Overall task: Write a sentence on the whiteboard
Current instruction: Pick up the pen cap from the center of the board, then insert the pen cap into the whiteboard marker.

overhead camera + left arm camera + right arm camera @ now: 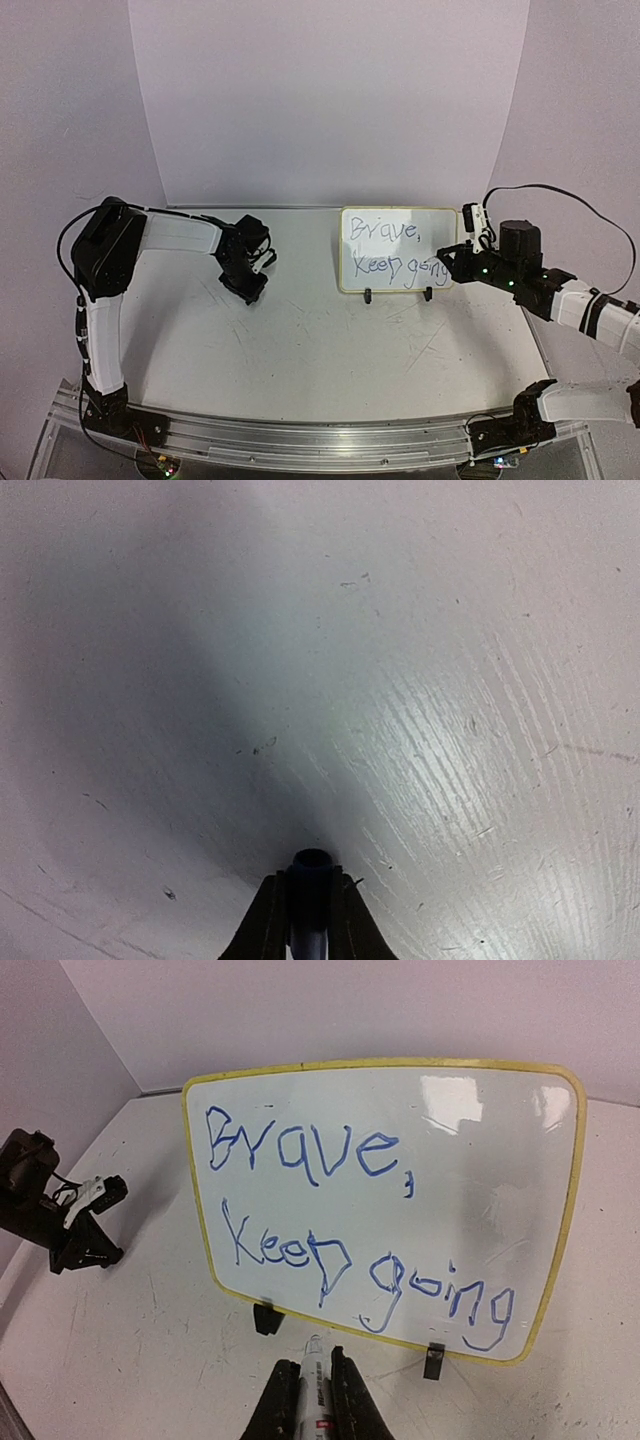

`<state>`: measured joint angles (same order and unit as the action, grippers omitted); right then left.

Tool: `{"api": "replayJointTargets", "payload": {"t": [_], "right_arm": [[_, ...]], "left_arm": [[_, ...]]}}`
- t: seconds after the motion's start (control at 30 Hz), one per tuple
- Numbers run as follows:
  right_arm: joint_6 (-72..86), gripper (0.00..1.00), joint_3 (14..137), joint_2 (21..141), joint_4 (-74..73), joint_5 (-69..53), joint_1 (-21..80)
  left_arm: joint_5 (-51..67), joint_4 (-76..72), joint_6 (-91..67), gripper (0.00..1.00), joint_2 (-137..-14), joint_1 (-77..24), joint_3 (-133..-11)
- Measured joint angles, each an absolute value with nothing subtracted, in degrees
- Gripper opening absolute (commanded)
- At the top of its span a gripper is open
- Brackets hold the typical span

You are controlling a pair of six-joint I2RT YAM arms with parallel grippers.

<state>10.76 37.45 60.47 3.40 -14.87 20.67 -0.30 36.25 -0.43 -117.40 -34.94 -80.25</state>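
The right claw (449,262) grips the marker (313,1378) at the whiteboard's (432,224) 3 o'clock, the left claw (247,283) pinches a small dark cap (311,872), and they should meet slowly, lined up straight.

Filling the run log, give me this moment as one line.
whiteboard: upright, reads "Brave, Keep going" | right hand: shut on marker, tip by lower edge | left hand: shut on dark cylinder, over table

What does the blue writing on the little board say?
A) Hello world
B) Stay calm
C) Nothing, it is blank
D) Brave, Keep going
D: in the right wrist view the whiteboard carries blue handwriting that reads "Brave," on the top line and "Keep going" below it.
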Motion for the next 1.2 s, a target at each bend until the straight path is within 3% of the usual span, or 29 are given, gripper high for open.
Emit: {"api": "replayJointTargets", "payload": {"t": [0.07, 0.23, 0.5, 0.67, 0.8, 0.97, 1.2], "right_arm": [[10.81, 0.0, 37.45, 60.47, 3.4, -15.42, 20.78], [10.55, 0.0, 37.87, 61.06, 3.99, -16.88, 23.68], [4.89, 0.0, 41.65, 68.64, 15.49, -17.56, 39.07], [0.73, 0.0, 47.79, 77.47, 24.75, -17.21, 45.65], [1.41, 0.0, 53.01, 81.89, 27.22, -16.78, 47.48], [7.09, 0.0, 56.49, 82.83, 25.52, -15.22, 47.55], [16.32, 0.0, 66.15, 81.91, 10.48, -17.21, 46.44]], "left_arm": [[-0.12, 36.42, -1.3, 0.0, -116.97, -35.07, -80.25], [2.9, 37.63, -9.54, 0.0, -113.97, -35.48, -80.84], [19.16, 24.05, -45.19, 0.0, -100.49, -35.48, -80.88], [30.37, -2.39, -77.95, 0.0, -92.29, -35.83, -60.97], [33.8, -7.68, -88.55, 0.0, -91.88, -36.34, -54.74], [35.22, -12.51, -81.38, 0.0, -89.36, -36.62, -54.72], [19.27, -14.72, -35.44, 0.0, -76.38, -48.38, -47.66]]}}
